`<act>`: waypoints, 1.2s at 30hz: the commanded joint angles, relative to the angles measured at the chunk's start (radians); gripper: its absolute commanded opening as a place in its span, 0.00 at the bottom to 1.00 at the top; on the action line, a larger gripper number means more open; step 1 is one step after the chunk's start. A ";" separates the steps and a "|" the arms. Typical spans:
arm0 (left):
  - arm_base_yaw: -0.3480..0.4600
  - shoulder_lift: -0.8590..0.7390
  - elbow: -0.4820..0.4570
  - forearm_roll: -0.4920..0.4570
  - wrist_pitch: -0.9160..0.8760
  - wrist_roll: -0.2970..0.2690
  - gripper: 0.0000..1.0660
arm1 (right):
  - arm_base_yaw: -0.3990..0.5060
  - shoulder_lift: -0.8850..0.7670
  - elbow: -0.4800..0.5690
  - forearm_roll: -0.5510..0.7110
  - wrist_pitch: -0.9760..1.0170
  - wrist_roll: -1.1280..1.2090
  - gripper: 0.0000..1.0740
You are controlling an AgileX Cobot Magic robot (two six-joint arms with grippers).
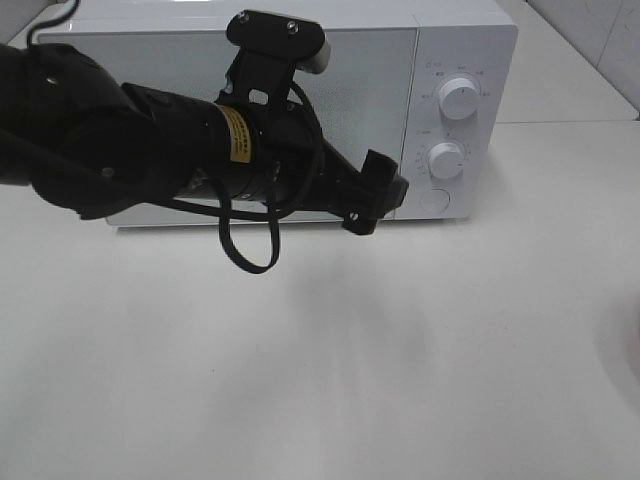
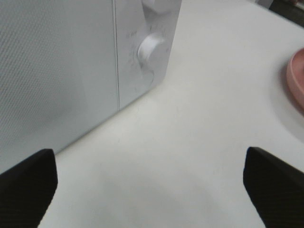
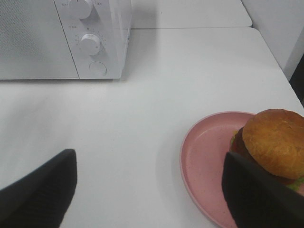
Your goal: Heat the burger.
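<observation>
A white microwave (image 1: 300, 110) with its door closed stood at the back of a white surface (image 1: 320, 380). The left end effector (image 2: 149, 183) hovered near its 2 knobs, fingers spread wide, holding nothing. The right end effector (image 3: 149, 190) also gaped empty, just beside the burger (image 3: 273, 145) on a pink plate (image 3: 204, 152).

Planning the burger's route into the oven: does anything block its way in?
Yes: the microwave door is shut, so the burger on the pink plate cannot go in yet. The left gripper hangs open in front of that door. The table between shows nothing else.
</observation>
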 commanded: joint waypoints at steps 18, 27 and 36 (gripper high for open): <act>0.062 -0.277 0.002 -0.093 0.881 -0.036 0.94 | -0.007 -0.030 0.003 -0.003 -0.010 -0.008 0.69; 0.400 -0.384 0.002 -0.174 1.074 0.199 0.94 | -0.007 -0.030 0.003 -0.003 -0.010 -0.008 0.69; 0.766 -0.563 0.092 -0.239 1.162 0.259 0.94 | -0.007 -0.030 0.003 -0.003 -0.010 -0.008 0.69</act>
